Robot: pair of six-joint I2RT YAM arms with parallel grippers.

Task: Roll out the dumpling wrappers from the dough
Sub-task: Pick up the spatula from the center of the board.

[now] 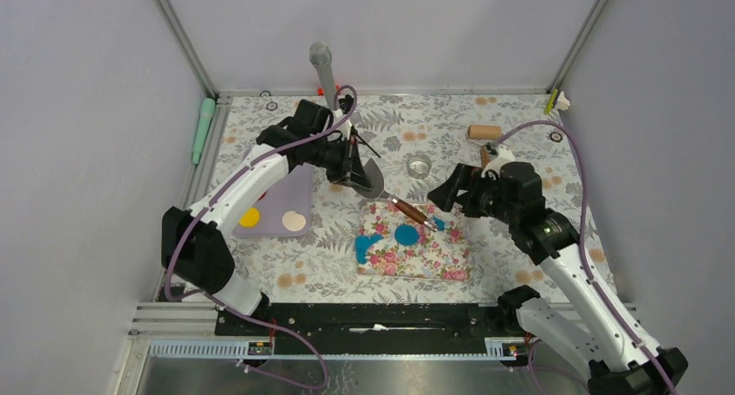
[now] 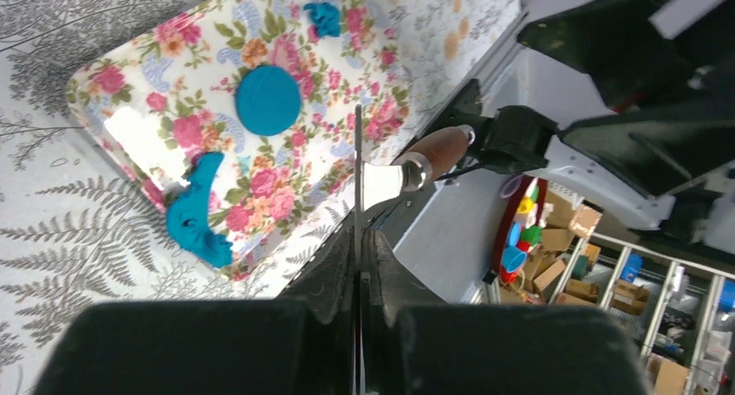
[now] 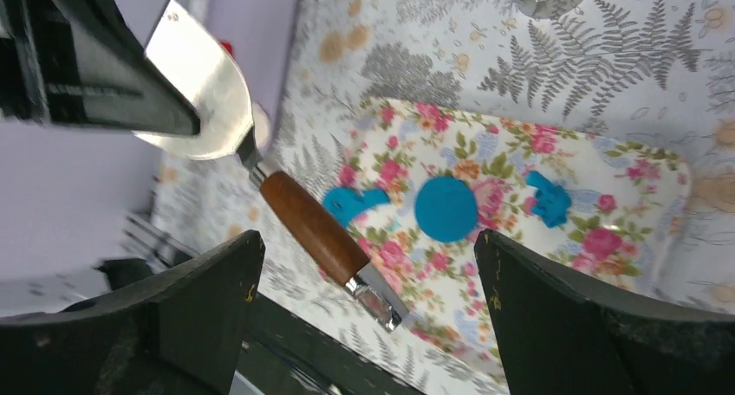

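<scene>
One round blue dumpling wrapper (image 1: pixel 406 235) (image 2: pixel 268 100) (image 3: pixel 445 209) lies on the floral pink mat (image 1: pixel 433 261). Ragged blue dough scraps sit beside it, a large one (image 1: pixel 368 245) (image 2: pixel 198 211) (image 3: pixel 351 204) and a small one (image 1: pixel 439 223) (image 3: pixel 548 198). My left gripper (image 1: pixel 355 174) (image 2: pixel 360 239) is shut on the metal blade of a spatula (image 1: pixel 371 184) (image 3: pixel 195 74). Its wooden handle (image 1: pixel 410 211) (image 2: pixel 436 150) (image 3: pixel 316 226) hangs over the mat. My right gripper (image 1: pixel 446 196) (image 3: pixel 368 239) is open, its fingers wide on either side of the handle's end without touching it.
A purple board (image 1: pixel 277 196) left of the mat carries a yellow disc (image 1: pixel 250 216) and a beige disc (image 1: pixel 294 221). A metal ring cutter (image 1: pixel 419 165) and a wooden roller (image 1: pixel 484 132) lie behind the mat. A green tool (image 1: pixel 203 128) lies at the left edge.
</scene>
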